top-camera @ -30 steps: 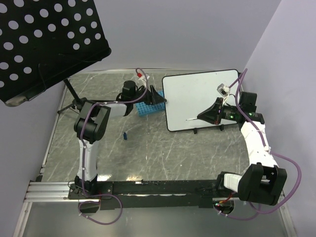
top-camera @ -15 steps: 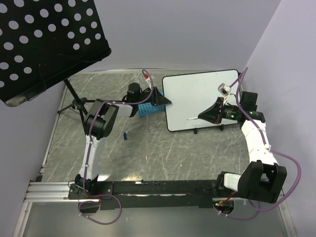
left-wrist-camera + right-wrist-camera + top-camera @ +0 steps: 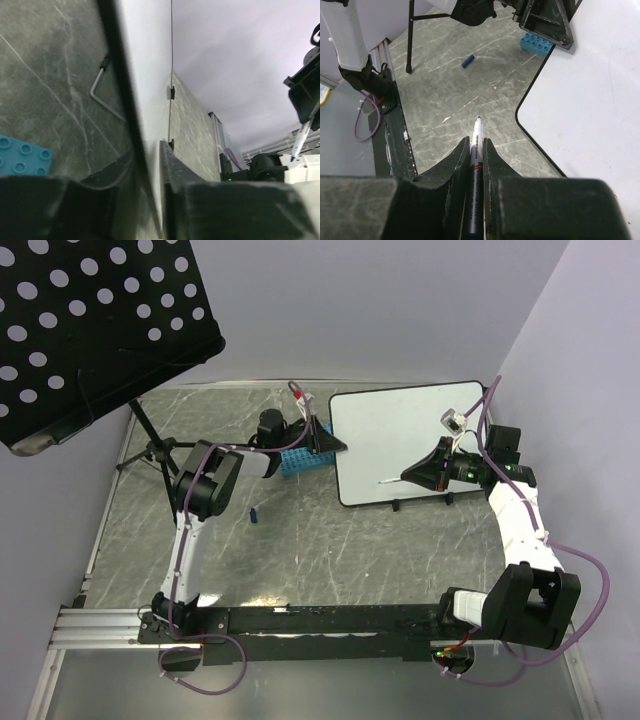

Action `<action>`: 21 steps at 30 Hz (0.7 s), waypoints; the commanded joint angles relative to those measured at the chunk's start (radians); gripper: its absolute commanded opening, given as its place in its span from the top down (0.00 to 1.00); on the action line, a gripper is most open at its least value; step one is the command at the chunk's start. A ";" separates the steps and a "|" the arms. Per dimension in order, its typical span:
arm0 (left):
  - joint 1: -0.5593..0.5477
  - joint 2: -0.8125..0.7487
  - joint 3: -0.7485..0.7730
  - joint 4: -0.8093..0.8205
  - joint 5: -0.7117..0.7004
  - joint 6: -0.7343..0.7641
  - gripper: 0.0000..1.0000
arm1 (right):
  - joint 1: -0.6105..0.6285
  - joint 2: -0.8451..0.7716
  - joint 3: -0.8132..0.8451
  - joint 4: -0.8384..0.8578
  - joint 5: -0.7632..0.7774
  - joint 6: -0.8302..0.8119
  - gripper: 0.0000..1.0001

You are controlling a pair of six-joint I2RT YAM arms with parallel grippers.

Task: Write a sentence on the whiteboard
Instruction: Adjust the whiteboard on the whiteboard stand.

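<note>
One real change over the last second: left gripper [image 3: 330, 443] shifted and turned slightly at the whiteboard [image 3: 400, 430], ending at that board's 9 o'clock edge. Barely any shift since half a second ago. Now closed astride the dark rim, one finger on each face, going by the left wrist view; apparently bracing the board, though true contact is hard to confirm at so steep an angle.

Meanwhile right gripper [image 3: 425, 472] clamped on a marker [image 3: 392, 481], nearly unmoved from a second back, tip exposed and aimed toward 9 o'clock over the lower part of the white face, around 7 o'clock. Whiteboard itself standing at 1 o'clock of the table [image 3: 300, 540], propped on small black feet, same spot as before.

Meaning for the task: board steadied, pen poised, no stroke laid. No trace of the sentence anywhere on the white surface; all the writing yet to do.

Hidden or poor:
- Gap between tip and board unreadable from above.
- In the right wrist view, tip seen against bare table beside the board's rounded corner, so no help on contact.
- Board's 3 o'clock side masked by the right arm and cable.
- Left wrist view split up the middle by the dark rim.
- Small blue piece [image 3: 255, 513] lying at the table's 9 o'clock, well apart from both grippers, too small to identify.
</note>
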 commanded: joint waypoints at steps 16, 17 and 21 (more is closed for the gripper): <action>-0.045 -0.159 -0.086 -0.197 -0.121 0.286 0.75 | -0.012 -0.009 0.036 0.023 -0.010 -0.041 1.00; -0.045 -0.162 -0.094 -0.189 -0.126 0.279 0.72 | -0.012 -0.011 0.033 0.026 -0.008 -0.041 1.00; -0.045 -0.159 -0.102 -0.172 -0.130 0.255 0.60 | -0.012 -0.023 0.030 0.034 -0.001 -0.036 1.00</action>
